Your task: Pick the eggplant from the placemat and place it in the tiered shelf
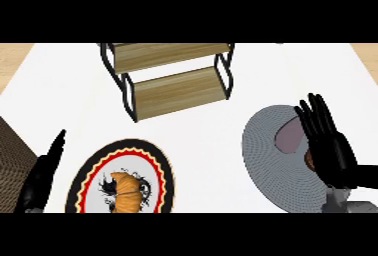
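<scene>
The eggplant (289, 137) is a dull purple shape lying on the round grey placemat (269, 165) at the right, and my right hand covers its right side. That right hand (331, 150) hovers over it with straight fingers pointing away from me, open; I cannot tell whether it touches the eggplant. The tiered shelf (177, 90), two wooden boards in a black wire frame, stands at the back centre, well apart from the placemat. At the left edge my left hand (44, 170) rests open, fingers up.
A round plate (159, 165) with a red, black and yellow patterned rim sits at the front left and holds a croissant (127, 192). A brown textured block (11, 165) stands at the far left edge. White counter lies between shelf, plate and placemat.
</scene>
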`<state>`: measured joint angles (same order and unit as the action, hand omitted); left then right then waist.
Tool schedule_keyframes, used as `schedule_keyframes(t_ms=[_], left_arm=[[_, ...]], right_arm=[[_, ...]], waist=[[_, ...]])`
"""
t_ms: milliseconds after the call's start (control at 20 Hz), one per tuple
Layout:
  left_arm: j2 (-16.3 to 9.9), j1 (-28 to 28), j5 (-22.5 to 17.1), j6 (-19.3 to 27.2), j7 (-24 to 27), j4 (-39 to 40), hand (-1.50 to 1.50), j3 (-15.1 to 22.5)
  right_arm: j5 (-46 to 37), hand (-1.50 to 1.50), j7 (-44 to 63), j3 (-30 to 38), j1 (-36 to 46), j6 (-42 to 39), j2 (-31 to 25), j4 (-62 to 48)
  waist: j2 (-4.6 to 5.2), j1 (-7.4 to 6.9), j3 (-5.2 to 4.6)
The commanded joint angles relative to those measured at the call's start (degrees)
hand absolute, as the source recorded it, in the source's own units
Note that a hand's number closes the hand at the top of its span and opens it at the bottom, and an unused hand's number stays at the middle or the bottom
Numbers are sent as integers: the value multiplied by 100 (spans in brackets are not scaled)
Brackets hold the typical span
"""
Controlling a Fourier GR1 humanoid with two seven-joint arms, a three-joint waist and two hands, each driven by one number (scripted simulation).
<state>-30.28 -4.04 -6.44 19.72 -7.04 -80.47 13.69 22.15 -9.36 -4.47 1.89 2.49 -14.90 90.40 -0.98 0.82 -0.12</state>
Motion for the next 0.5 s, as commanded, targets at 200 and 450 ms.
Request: schedule_keyframes(t_ms=[200,450], left_arm=[[260,-35,-184,-175,299,-360,0,103],[472,-185,-374,-474,431,-580,0,351]], right_arm=[[-1107,-150,982,1430,-1165,2569,-697,-354],[-1412,150,1905,2076,-1821,4333,-330,-519]], waist=[[63,694,-88],[75,494,-55]])
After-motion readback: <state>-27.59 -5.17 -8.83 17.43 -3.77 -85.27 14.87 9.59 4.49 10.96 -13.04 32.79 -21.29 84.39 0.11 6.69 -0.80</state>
